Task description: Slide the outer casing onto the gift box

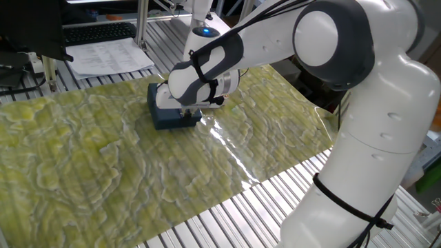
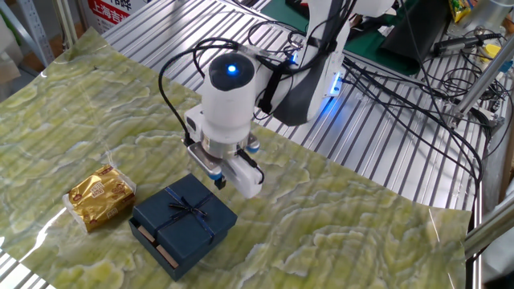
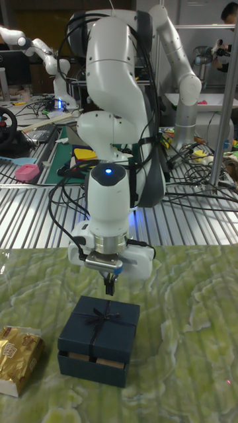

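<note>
cardboard, stiff but thin and light: the outer casing lies on the table beside a gold-wrapped item, almost fully over the gift box, whose pale edge strip shows. the hand hovers above its far edge, fingers together and empty; pushing an end face looks safer than pinching, which could crush the sleeve or snag the bow.

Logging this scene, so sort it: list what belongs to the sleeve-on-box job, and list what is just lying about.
Belongs to the job:
- outer casing, navy, bow on top
- gift box, pale strip showing under the casing
- claw, above the casing's far edge

Lying about:
- gold-wrapped item, beside the casing
- printed papers, off the mat
</note>
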Tool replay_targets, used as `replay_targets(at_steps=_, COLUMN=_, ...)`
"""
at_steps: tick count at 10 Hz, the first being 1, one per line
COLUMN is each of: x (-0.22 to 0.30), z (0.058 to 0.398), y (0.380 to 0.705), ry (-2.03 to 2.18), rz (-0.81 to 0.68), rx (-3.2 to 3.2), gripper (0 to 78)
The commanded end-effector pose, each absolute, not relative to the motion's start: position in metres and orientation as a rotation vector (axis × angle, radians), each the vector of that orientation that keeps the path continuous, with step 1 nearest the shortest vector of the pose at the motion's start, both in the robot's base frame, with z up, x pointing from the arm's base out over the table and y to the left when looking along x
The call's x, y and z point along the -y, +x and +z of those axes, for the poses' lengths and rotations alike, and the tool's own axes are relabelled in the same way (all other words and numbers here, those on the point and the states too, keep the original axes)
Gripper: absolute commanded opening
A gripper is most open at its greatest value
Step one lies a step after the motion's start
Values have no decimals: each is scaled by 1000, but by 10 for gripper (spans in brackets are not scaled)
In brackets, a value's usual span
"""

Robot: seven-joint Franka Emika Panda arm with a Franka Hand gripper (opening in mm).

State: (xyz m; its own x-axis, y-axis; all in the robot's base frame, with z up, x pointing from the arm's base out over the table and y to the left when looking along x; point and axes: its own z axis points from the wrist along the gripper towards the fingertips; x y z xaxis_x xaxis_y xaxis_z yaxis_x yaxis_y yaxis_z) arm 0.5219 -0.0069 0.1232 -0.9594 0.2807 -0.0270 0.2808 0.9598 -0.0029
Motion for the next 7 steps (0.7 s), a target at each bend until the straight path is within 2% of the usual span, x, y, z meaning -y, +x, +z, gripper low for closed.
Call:
replay_targets(at_steps=1, x=3, z=112, y=532, ry=445, rz=-4, rx=-3053, gripper=0)
replay_targets(at_steps=7, x=-1, z=113, y=546, ry=456, rz=9, rx=-2986, gripper=0)
